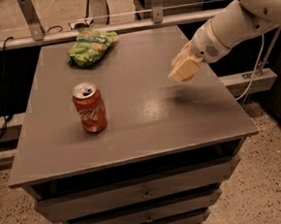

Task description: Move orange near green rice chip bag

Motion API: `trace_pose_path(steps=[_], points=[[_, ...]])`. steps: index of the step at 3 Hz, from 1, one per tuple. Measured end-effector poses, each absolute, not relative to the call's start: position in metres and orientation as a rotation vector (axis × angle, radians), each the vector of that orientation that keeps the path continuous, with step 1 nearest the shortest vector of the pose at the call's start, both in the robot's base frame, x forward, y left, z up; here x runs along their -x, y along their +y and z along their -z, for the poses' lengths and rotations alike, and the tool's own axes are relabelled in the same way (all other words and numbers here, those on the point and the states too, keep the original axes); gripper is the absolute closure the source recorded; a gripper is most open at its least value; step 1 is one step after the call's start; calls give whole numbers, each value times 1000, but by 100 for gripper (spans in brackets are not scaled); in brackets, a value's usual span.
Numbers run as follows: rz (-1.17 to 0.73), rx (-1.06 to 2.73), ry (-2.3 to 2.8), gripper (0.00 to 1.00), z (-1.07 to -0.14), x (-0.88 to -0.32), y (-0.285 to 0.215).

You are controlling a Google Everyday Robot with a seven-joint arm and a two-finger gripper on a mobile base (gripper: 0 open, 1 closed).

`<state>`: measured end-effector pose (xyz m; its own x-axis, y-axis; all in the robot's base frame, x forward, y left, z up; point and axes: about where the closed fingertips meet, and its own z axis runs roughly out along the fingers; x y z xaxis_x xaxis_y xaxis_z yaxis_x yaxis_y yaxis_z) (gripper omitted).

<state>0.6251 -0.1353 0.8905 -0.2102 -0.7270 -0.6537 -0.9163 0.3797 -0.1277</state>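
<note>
The green rice chip bag (91, 46) lies at the far left of the grey table (146, 118), wrinkled and glossy. My gripper (183, 69) hangs above the right half of the table, on the white arm (231, 24) that reaches in from the upper right. It casts a shadow on the tabletop below it. The gripper is well to the right of the bag and apart from it. The orange does not show anywhere on the table; it is hidden or out of view.
A red Coca-Cola can (89, 108) stands upright at the left middle of the table, in front of the bag. Drawers sit under the tabletop. A rail with metal posts (156, 5) runs behind the table. A cable (254, 76) hangs at the right.
</note>
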Motion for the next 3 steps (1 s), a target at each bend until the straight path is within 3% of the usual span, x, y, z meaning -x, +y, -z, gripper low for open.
trace_pose_path(steps=[1,3], points=[[-380,1408,1954,100,-899,-635,-121],[-392,1425,1754,100,-930,-717,-30]])
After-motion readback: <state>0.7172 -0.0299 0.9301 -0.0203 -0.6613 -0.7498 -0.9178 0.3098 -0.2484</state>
